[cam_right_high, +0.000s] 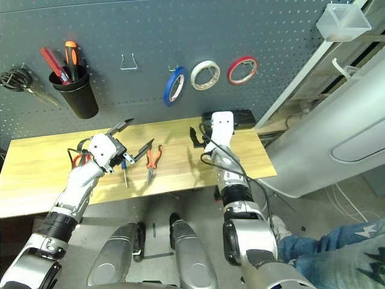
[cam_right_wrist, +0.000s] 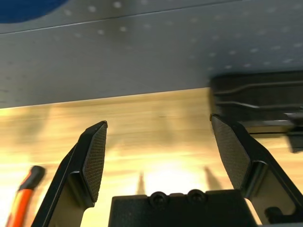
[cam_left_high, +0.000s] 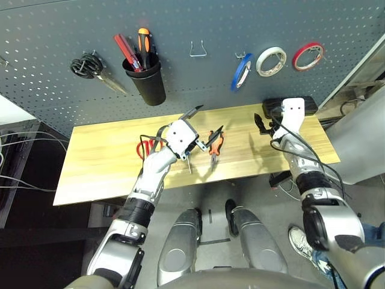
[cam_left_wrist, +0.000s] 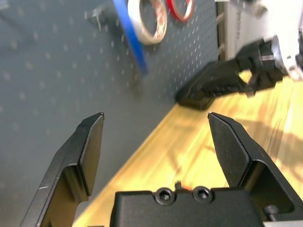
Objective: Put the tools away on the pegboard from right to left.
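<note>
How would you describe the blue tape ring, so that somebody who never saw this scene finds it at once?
Look at the dark grey pegboard behind the wooden table. On its right part three tape rings hang in a row. The blue tape ring is the leftmost, beside the white tape ring, and it hangs turned edge-on, lower than the white one and the red tape ring.

Bright, even light falls from above; the desk (cam_right_wrist: 156,142) glares yellow in both wrist views, where the pegboard (cam_left_wrist: 57,71) and tape rings blur. Head views bend at edges.
</note>
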